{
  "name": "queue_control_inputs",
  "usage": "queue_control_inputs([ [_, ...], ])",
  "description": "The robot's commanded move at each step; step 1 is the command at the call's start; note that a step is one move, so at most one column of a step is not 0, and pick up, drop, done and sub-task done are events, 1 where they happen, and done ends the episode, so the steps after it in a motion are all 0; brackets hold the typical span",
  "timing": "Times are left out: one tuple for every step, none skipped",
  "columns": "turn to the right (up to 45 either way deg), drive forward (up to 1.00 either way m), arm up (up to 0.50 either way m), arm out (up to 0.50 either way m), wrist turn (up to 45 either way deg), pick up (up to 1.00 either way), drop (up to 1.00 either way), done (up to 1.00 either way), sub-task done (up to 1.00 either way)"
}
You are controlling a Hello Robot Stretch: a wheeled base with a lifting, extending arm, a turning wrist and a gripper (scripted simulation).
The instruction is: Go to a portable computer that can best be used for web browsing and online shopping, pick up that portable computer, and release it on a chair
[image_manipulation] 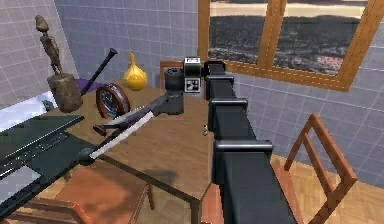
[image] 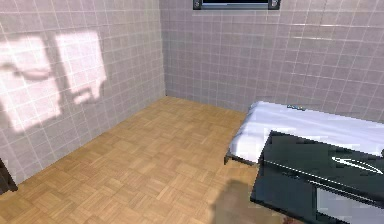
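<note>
Finding the laptop (image_manipulation: 35, 150) hanging dark in the air, cut off by the arm side view's left edge. Seeing the gripper (image_manipulation: 95, 142) reaching near it; failing to tell whether holding anything. Counting one statue (image_manipulation: 55, 65), one yellow vase (image_manipulation: 134, 72), two white squares (image_manipulation: 190, 82) bearing unreadable black marks. Noting a wooden chair (image_manipulation: 325, 165) right of the arm (image_manipulation: 240, 160).

Light: my room is bright, like daytime.
Wall (image: 55, 75): I see two pale sunny patches.
Window (image_manipulation: 300, 35): daylight shows outside it.

Blk laptop (image_manipulation: 40, 142), yel. vase (image_manipulation: 134, 72)
</note>
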Motion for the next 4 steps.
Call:
queue_control_inputs([
  [0.0,0.00,0.00,0.00,-33.0,0.00,0.00,0.00,0.00],
  [0.0,0.00,0.00,-0.28,0.0,0.00,0.00,0.00,0.00],
  [-45.0,0.00,0.00,0.00,0.0,0.00,0.00,0.00,0.00],
  [-45.0,0.00,0.00,0.00,0.0,0.00,0.00,0.00,0.00],
])
